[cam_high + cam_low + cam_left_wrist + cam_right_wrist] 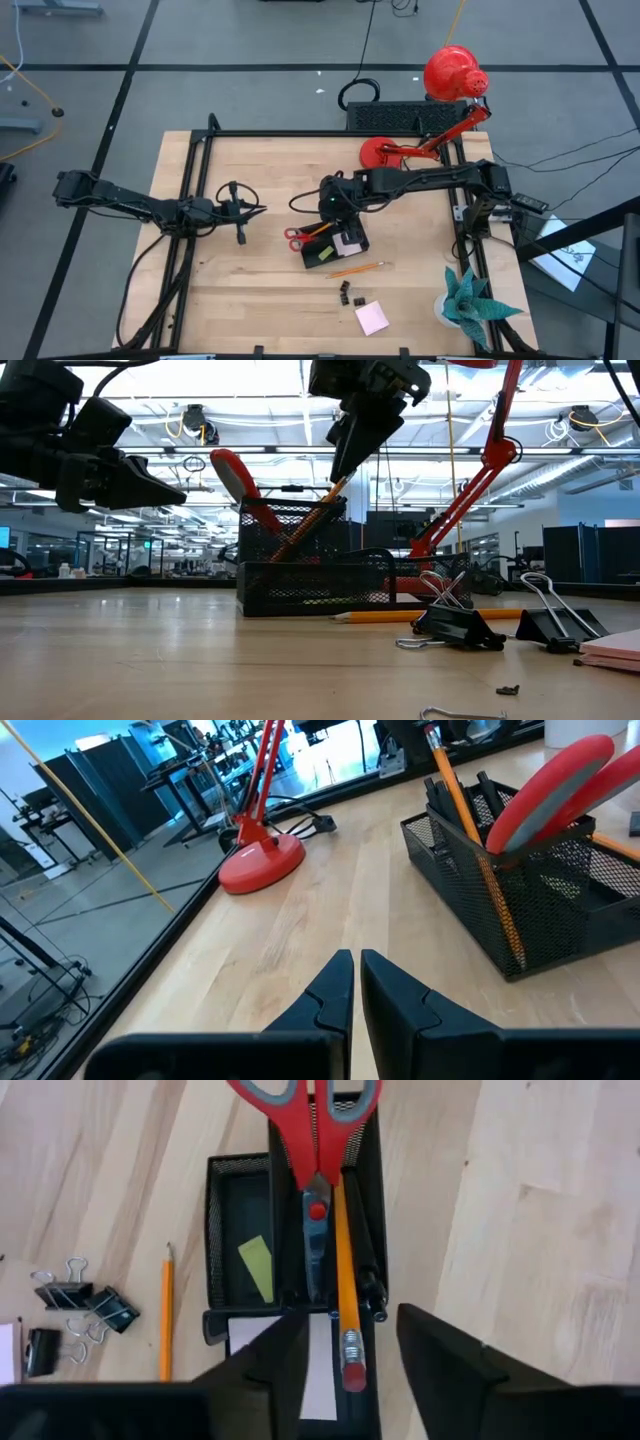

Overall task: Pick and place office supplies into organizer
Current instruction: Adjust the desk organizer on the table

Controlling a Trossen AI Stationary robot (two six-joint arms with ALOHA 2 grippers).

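The black mesh organizer (338, 247) stands mid-table. Red-handled scissors (315, 1130) and an orange pencil (345, 1280) stand leaning in its tall compartment, and a yellow-green piece (257, 1268) lies in the low tray. My right gripper (352, 1320) hangs open just above the pencil's eraser end, a finger on either side and clear of it. A second pencil (355, 269), black clips (350, 293) and a pink sticky pad (372, 318) lie on the table nearer the front. My left gripper (243, 212) waits shut to the organizer's left, above the table.
A red desk lamp (452, 72) with its round base (385, 152) stands at the far right, with a black ribbed box (390, 115) behind it. A teal paper plant (470, 300) is at the near right corner. Bare wood lies left of the organizer.
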